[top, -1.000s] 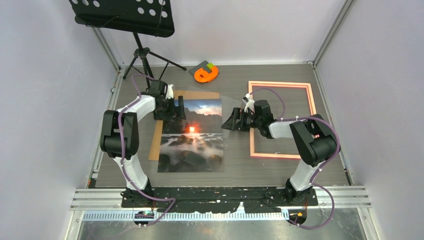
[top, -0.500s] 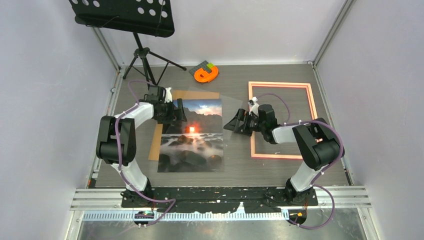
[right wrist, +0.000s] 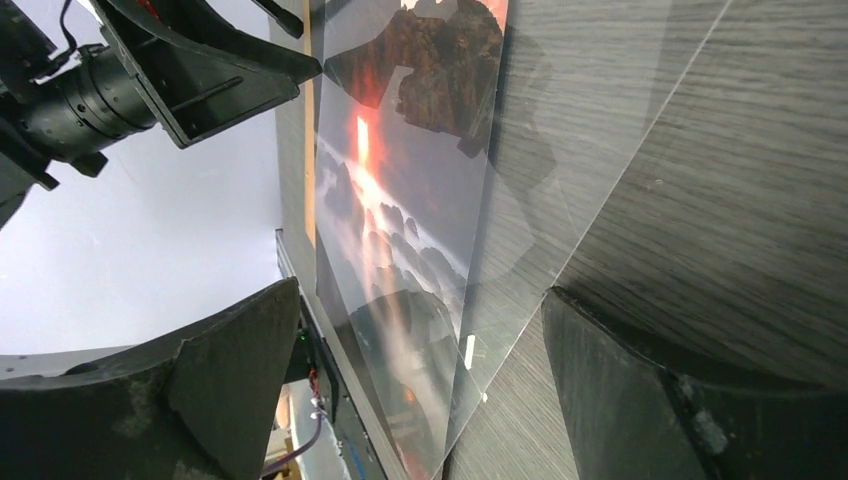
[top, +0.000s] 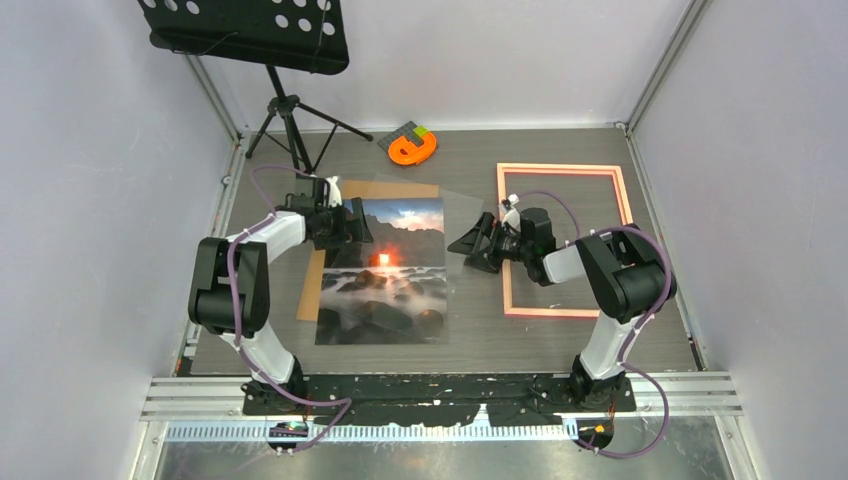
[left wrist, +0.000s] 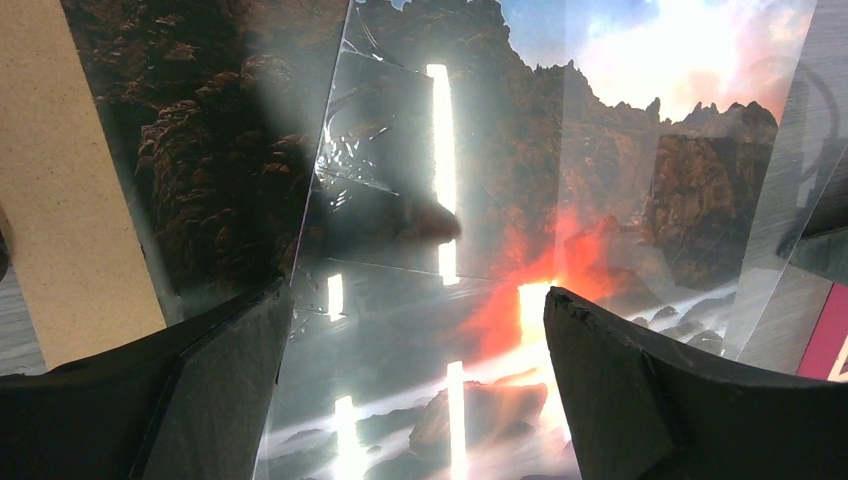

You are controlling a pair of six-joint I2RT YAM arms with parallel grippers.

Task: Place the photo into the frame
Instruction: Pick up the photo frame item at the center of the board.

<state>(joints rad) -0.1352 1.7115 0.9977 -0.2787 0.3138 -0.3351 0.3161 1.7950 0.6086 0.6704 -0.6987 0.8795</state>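
Observation:
The photo [top: 381, 285], a sunset seascape, lies flat at centre-left on a brown backing board [top: 313, 268]. A clear sheet [top: 455, 212] lies askew over its upper part and sticks out to the right. The frame [top: 560, 169], with a salmon border, lies to the right with nothing in it. My left gripper [top: 356, 222] is open at the photo's upper left edge; in its wrist view the gripper [left wrist: 418, 295] straddles the photo [left wrist: 600, 170] under the sheet. My right gripper [top: 468, 243] is open beside the sheet's right edge; the right wrist view shows that gripper [right wrist: 420, 290] around the sheet [right wrist: 560, 180].
A small orange tape-like object [top: 413, 148] lies at the back. A black music stand [top: 285, 110] stands at the back left. The backing board [left wrist: 55, 200] and a bit of the pink frame [left wrist: 825, 345] show in the left wrist view. Walls enclose the table.
The left gripper has edged slightly right onto the photo's edge. The right arm's elbow has drawn in a little. The photo and frame have not moved.

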